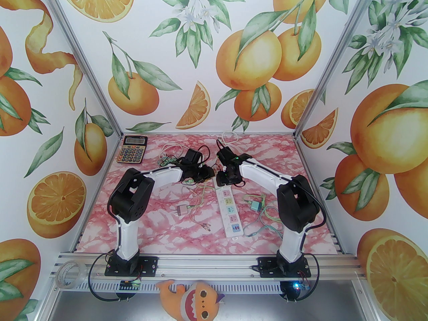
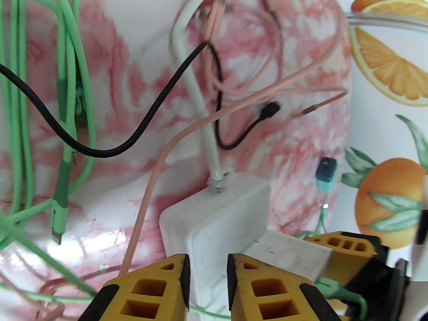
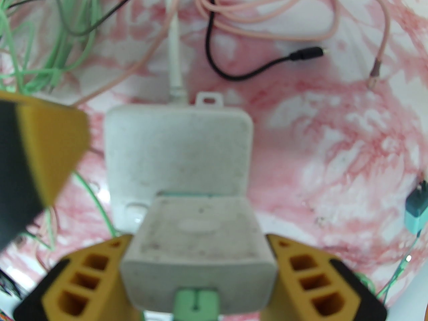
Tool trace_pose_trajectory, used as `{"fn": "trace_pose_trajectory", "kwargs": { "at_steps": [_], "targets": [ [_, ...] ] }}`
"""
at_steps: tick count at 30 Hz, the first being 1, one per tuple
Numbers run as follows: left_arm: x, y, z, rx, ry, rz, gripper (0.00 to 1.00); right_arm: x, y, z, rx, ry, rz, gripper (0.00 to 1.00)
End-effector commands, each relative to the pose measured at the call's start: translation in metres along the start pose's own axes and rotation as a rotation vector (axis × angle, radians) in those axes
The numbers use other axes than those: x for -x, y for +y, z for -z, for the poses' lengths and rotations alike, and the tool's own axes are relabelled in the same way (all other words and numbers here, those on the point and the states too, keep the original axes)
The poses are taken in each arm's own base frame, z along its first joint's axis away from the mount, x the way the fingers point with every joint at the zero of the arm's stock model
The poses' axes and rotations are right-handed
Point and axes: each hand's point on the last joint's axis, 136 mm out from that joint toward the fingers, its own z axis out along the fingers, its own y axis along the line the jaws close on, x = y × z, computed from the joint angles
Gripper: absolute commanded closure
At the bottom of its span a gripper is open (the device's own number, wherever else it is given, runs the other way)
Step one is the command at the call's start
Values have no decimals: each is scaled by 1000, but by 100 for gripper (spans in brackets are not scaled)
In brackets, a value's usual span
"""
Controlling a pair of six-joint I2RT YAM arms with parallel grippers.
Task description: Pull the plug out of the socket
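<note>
The right pincer is clenched on the plug. In its wrist view the two yellow fingers press the white block's flanks at 4 and 8 o'clock, and the block fills the gap between them at 6 o'clock. The plug sits in the far end of the strip, which lies straight ahead at centre, its cord leaving toward 12 o'clock. A side grip like this likely serves a straight lift out of the socket without tilting the pins.

The left pincer sits at 9 o'clock of the plug. In its wrist view its fingers stand with only a narrow slit between them, low over the strip's end. I cannot tell whether they pinch the housing or merely press on it. Either way, its place suggests a brace: the strip looks light and would probably rise with the plug if nothing held it to the table.

From above, the strip runs 12 to 6 o'clock mid-table, and both pincers meet at its 12 o'clock end. The plug is not yet out; the pull looks about to start.
</note>
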Motion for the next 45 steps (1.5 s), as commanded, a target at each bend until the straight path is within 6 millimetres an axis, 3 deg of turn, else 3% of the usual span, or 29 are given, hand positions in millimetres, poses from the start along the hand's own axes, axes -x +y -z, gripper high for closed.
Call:
{"fn": "trace_pose_trajectory", "kwargs": {
  "at_steps": [1,4,15,24,36,45],
  "targets": [
    [-1,-11,-8,-26,15,-21,63,15,6,14,43,-62,-2,52],
    [-6,-2,-17,-8,33,-16,59,14,6,13,46,-60,-3,52],
    [-26,35,-31,175,99,-11,70,16,7,16,9,-57,5,54],
    [-32,45,-34,213,115,-3,71,17,34,19,-9,-54,71,54],
    [-34,50,-31,246,121,-21,72,33,-2,42,81,-94,-90,54],
    [-26,40,-24,238,105,-39,72,41,-35,70,-16,-197,-151,53]
  ]
}}
